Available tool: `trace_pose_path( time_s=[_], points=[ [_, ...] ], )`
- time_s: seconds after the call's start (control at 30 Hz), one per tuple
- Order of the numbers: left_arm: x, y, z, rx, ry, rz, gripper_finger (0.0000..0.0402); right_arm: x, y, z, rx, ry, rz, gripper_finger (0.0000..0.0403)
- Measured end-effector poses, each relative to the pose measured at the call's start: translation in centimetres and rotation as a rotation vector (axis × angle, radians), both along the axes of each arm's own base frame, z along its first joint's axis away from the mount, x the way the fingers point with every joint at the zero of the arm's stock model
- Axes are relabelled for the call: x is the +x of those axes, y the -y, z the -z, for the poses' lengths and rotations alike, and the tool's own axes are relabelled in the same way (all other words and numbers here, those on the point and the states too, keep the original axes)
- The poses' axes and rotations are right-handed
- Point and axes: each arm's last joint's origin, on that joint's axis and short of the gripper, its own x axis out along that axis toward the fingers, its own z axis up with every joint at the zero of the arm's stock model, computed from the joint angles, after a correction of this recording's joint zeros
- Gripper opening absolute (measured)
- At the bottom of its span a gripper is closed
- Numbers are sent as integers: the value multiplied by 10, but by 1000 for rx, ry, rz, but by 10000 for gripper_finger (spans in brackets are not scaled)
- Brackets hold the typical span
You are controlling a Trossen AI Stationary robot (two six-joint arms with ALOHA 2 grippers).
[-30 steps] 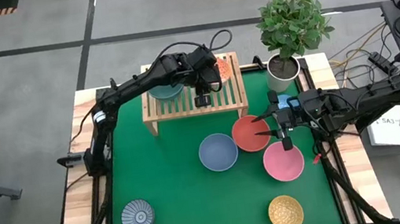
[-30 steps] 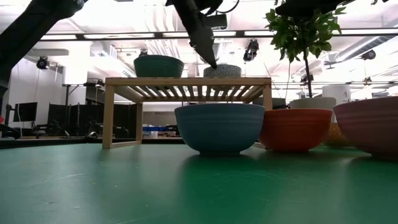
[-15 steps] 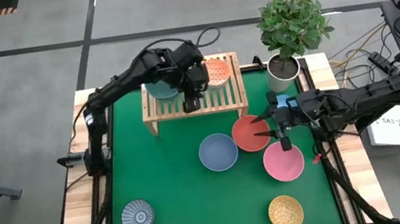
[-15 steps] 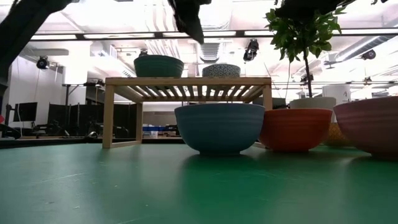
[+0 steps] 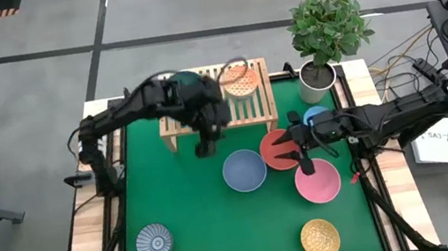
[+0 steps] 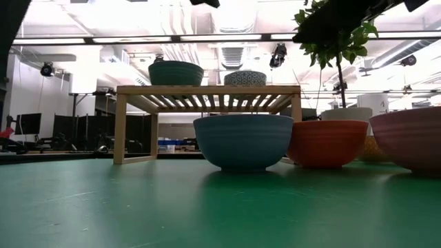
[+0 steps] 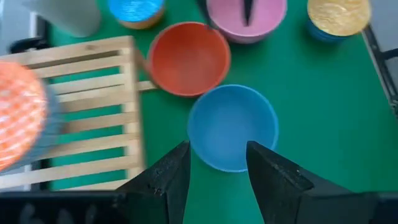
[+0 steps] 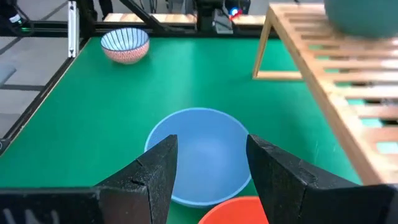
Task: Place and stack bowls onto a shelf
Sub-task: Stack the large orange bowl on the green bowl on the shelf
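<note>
The light-wood shelf (image 5: 220,108) stands at the table's far side. A green bowl (image 6: 176,72) and an orange patterned bowl (image 5: 240,78) rest on its slats. A blue-grey bowl (image 5: 244,170), a red bowl (image 5: 277,150) and a pink bowl (image 5: 318,183) stand on the green mat. My left gripper (image 5: 204,144) is open and empty, high above the mat just in front of the shelf; its wrist view (image 7: 214,174) looks down on the blue-grey bowl (image 7: 233,127). My right gripper (image 5: 305,161) is open and empty above the red and pink bowls.
A yellow patterned bowl (image 5: 320,237) stands near the front right, a dark grey-blue patterned bowl (image 5: 153,242) at the front left, and a light blue bowl (image 5: 317,115) by the right edge. A white plant pot (image 5: 317,80) stands at the far right corner.
My left gripper has left the orange patterned bowl on the shelf, risen out of the low view and gone toward the table's near edge and a little left, past the shelf's front rail. The orange bowl stays on the shelf. My right gripper has shifted slightly toward the table's left.
</note>
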Motion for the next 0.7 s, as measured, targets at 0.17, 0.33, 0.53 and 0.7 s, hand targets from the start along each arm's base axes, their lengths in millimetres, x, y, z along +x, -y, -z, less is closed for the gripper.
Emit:
trace_pose_path(
  time_s=[0.17,0.33,0.53,0.7],
  points=[
    [-19,24,27,54,23,-71,139,5,0,5,44,-29,39,182],
    [-53,43,54,-5,149,-134,139,8,-1,10,130,-54,86,182],
    [-99,51,78,12,359,-161,139,20,-2,1,192,-61,137,182],
    [-138,43,87,83,504,-267,139,40,-3,-14,189,-139,150,182]
  ],
)
